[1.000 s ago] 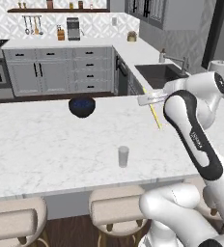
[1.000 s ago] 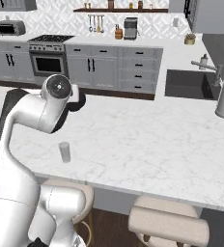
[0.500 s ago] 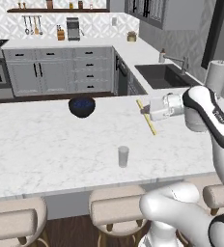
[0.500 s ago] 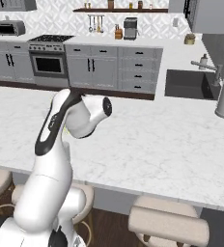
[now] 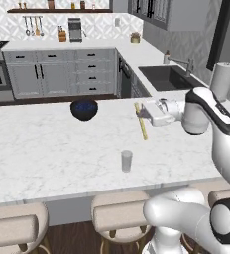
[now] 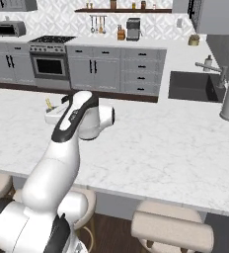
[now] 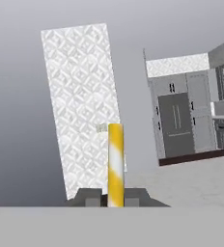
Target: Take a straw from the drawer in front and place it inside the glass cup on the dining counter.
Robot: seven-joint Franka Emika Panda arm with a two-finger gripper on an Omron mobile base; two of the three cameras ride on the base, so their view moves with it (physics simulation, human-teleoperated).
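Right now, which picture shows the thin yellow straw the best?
The left base view: the whole thin yellow straw shows, tilted, pinched in the robot's hand above the white marble counter. The hand view shows it close up between the fingertips. The right base view shows a bit of it behind the arm.

The left base view is sitting behind the arm, off to its left, looking forward and down across the table [image 5: 47, 163] toward the far grey cabinets [image 5: 62, 74] and the sink [image 5: 169, 77]. The right base view is riding on the other side, facing the same way, taking in the same table [image 6: 175, 148], cabinets [image 6: 111, 69] and sink [image 6: 193, 86], with the oven [image 6: 50, 66] further left. Both are standing well back. The hand view is looking out level along the fingers [image 7: 89, 197], nearly upright, pressed close to the straw [image 7: 115, 164].
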